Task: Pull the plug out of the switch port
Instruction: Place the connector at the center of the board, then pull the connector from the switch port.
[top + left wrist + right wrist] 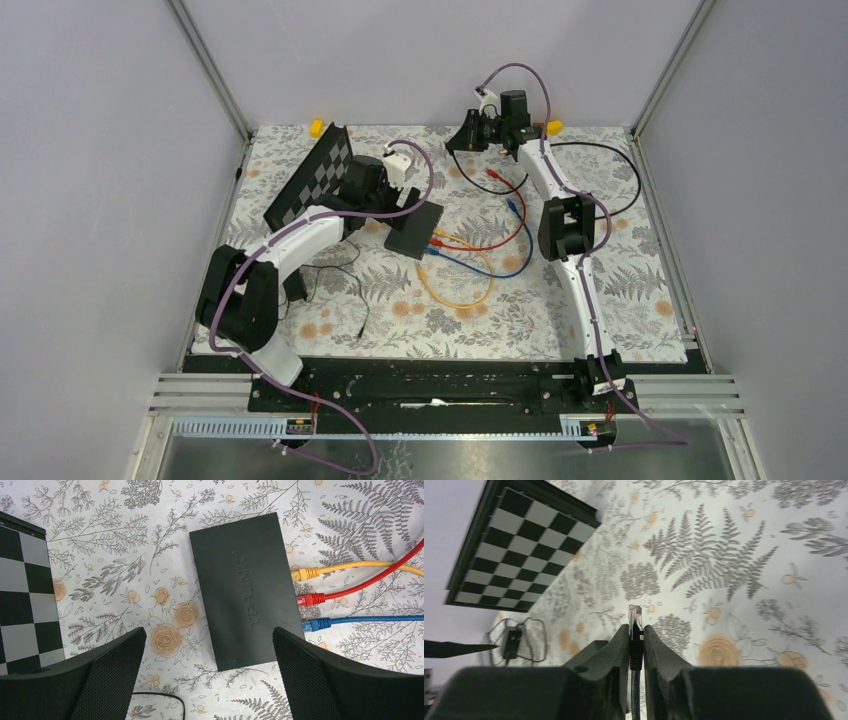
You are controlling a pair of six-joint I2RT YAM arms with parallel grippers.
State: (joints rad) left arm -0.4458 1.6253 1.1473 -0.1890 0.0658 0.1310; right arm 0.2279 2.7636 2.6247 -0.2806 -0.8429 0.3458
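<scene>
Right tool is clenched on a black plug; left tool is released; the unpinned switch could be dragged by cable tension.

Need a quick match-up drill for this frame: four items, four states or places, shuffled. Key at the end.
Column 1
1. left claw
2. right claw
3. red plug
4. chequered board

Column 2
A. shut on the black plug
B. far left of the floral mat
C. open, above the switch
D. middle of the coloured row at the switch's edge

Pairs: 1-C, 2-A, 3-D, 4-B
</scene>
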